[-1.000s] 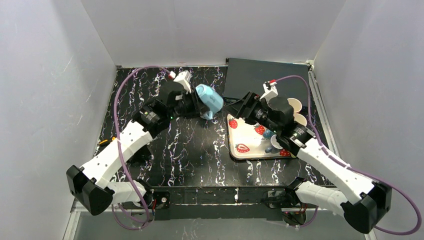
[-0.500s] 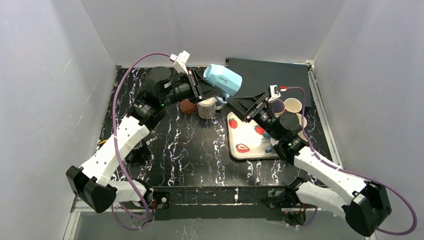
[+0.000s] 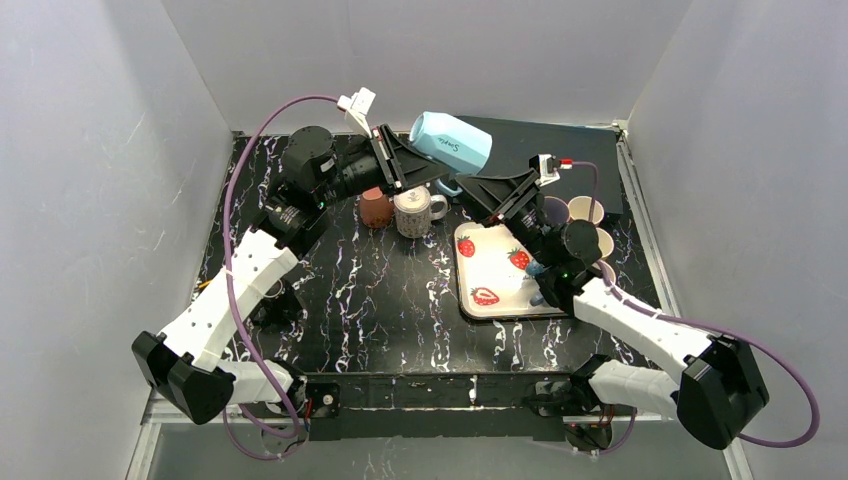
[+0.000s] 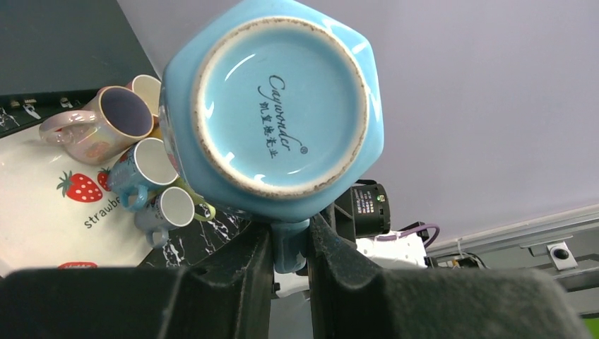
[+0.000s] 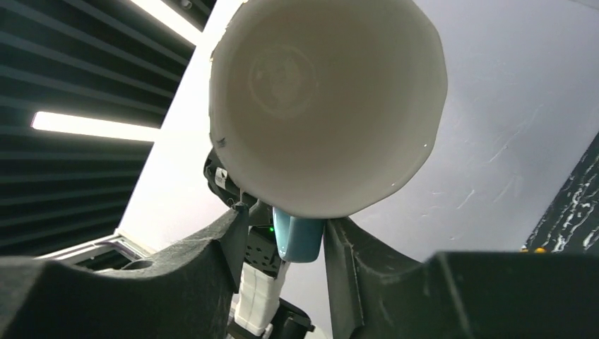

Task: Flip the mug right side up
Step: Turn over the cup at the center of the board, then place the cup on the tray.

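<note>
The light blue mug (image 3: 452, 145) hangs sideways in the air over the back of the table. Its base faces the left wrist camera (image 4: 279, 106) and its white inside faces the right wrist camera (image 5: 325, 106). My left gripper (image 3: 432, 175) is shut on the mug's handle (image 4: 289, 244), pinched between both fingers. My right gripper (image 3: 478, 190) comes from the opposite side. Its jaws straddle the same handle (image 5: 297, 240): one finger lies against it, and a gap shows at the other.
Below the mug stand a white patterned mug (image 3: 412, 212) and a brown cup (image 3: 376, 208). A strawberry tray (image 3: 495, 280) lies at centre right, with several small mugs (image 3: 585, 210) on its right side. A dark board (image 3: 540, 150) sits at the back. White walls enclose the table.
My left arm lifted the blue mug up and to the right. My right arm rose from the tray to meet it, and its jaws narrowed round the handle.
</note>
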`<state>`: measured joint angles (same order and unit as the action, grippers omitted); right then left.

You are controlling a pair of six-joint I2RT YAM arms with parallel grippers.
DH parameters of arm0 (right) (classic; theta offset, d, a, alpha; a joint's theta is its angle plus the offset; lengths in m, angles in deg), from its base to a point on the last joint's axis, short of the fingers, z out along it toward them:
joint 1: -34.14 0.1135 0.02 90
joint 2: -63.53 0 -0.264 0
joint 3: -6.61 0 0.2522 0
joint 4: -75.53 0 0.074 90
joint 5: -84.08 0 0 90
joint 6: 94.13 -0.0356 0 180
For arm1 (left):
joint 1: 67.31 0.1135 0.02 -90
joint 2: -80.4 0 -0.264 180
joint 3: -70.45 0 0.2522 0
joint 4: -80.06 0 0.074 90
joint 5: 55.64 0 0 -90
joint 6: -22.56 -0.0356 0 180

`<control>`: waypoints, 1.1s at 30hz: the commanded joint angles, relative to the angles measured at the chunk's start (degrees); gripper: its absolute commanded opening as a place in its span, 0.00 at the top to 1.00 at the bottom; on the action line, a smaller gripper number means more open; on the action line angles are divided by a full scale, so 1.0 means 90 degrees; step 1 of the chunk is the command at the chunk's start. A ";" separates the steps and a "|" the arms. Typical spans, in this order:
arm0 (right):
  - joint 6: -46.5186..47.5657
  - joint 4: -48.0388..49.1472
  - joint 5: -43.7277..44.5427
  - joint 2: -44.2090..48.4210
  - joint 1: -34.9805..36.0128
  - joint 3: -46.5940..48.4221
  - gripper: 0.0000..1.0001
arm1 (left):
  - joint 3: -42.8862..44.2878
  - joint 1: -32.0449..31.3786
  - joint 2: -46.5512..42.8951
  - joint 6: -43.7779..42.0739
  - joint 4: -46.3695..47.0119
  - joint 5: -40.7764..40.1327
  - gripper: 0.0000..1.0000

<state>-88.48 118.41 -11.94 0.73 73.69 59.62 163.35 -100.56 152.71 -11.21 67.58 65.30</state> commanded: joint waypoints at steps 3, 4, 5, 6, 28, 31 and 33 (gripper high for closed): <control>-0.0533 0.1067 -0.0112 -0.0330 0.0035 0.0472 0.55 | 0.0242 0.0018 -0.0354 0.0024 0.0877 0.0195 1.00; -0.0551 0.1087 -0.0091 -0.0341 0.0032 0.0473 0.57 | 0.0232 0.0014 -0.0350 0.0014 0.0898 0.0195 1.00; -0.0544 0.1075 -0.0071 -0.0337 0.0038 0.0473 0.60 | 0.0209 0.0016 -0.0357 0.0013 0.0902 0.0188 1.00; -0.0520 0.1066 -0.0051 -0.0318 0.0032 0.0474 0.65 | 0.0190 0.0022 -0.0371 -0.0013 0.0911 0.0181 1.00; 0.3801 -0.6951 0.2460 0.0239 -0.0029 0.3284 0.99 | -0.0685 0.0023 -0.1702 -0.2804 -0.2706 -0.3435 0.18; 0.4384 -0.8280 0.2935 -0.0171 -0.0014 0.3900 0.99 | -0.0901 0.0023 -0.2016 -0.3013 -0.2985 -0.3966 0.16; 0.4523 -0.8716 0.3162 -0.0451 0.0066 0.4024 0.99 | -0.1024 0.0023 -0.2122 -0.3101 -0.3068 -0.4152 0.15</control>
<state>-55.68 49.87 8.85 -0.98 73.61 90.83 155.79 -100.28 136.56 -34.03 45.39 36.47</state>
